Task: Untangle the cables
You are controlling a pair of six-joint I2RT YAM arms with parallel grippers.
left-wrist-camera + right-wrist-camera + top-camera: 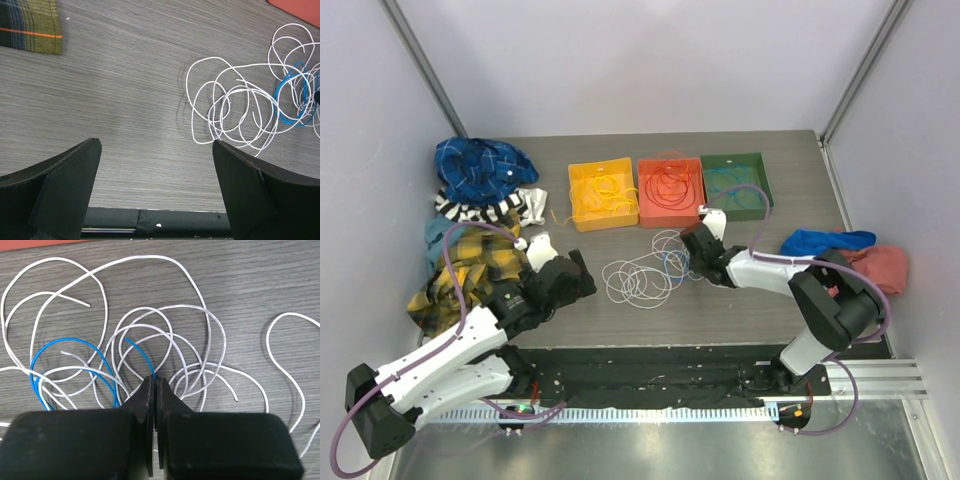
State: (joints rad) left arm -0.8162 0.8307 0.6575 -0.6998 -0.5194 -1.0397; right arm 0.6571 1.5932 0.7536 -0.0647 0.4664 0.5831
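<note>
A tangle of white cables with a blue cable in it lies on the table's middle. In the right wrist view my right gripper is shut on one end of the blue cable, low over the white loops. From above the right gripper sits at the tangle's right edge. My left gripper is open and empty left of the tangle. In the left wrist view its fingers frame bare table, with the white cables up to the right.
Three trays stand behind the tangle: yellow with yellow wire, orange-red with red wire, green with blue wire. Cloths are piled at the left and at the right. A plaid cloth lies near the left gripper.
</note>
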